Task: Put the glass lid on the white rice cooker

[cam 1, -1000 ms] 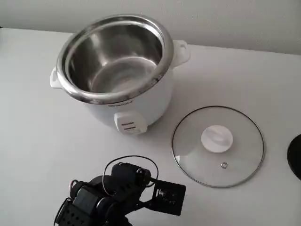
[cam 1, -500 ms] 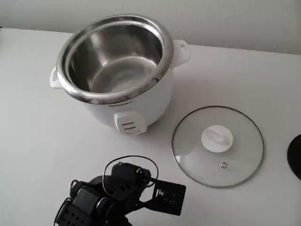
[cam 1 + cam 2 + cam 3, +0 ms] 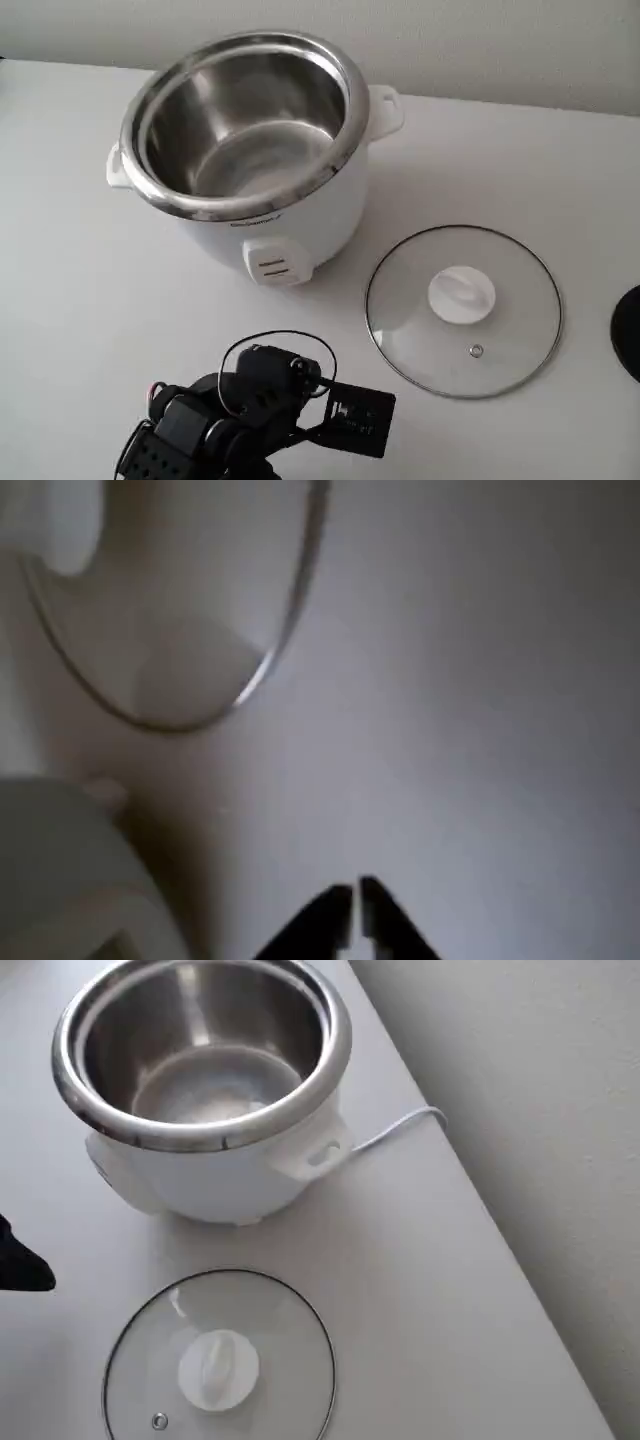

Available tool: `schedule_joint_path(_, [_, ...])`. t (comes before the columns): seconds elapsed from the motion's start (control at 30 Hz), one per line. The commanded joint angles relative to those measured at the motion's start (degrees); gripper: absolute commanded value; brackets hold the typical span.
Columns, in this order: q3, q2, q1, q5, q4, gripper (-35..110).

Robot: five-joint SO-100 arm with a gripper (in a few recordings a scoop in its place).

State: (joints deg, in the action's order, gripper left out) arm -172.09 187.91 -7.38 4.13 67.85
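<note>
Black gripper point(image 3: 354, 912): fingertips nearly together in the wrist view, a thin slit between them, holding nothing, poised over bare bench point(image 3: 80, 290).
Glass lid point(image 3: 463, 311): clear round disc, thin metal rim, white knob, lying flat on the bench just beside the cooker.
White rice cooker point(image 3: 250, 150): squat white body, shiny steel pot open at the top.
Arm point(image 3: 250, 410): black, low at the fixed view's bottom edge.

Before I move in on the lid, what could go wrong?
The glass lid lies flat on the table, so only its knob offers a grip; the smooth round plastic could slip. The gripper has its jaws nearly shut and must open first. The white rice cooker stands close, risking a bump.
</note>
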Motion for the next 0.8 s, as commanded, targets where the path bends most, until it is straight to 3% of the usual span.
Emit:
schedule_joint_path(0.0, [0.1,0.4,0.7,0.3,-1.9,0])
schedule_joint_path(0.23, [-1.0,0.4,0.6,1.6,-5.9,0])
schedule_joint_path(0.3, [-2.3,0.4,0.3,9.0,-10.2,0])
schedule_joint_path(0.37, [-4.6,0.4,-0.2,24.9,-14.9,0])
schedule_joint_path(0.4, [-4.7,0.4,-0.8,25.8,-16.5,0])
schedule_joint_path(0.5, [-4.7,0.5,-2.8,24.6,-23.2,0])
schedule_joint_path(0.67, [-4.8,-2.1,-9.1,12.0,-35.9,0])
schedule_joint_path(0.77, [-5.4,-14.2,-9.4,12.0,-50.8,0])
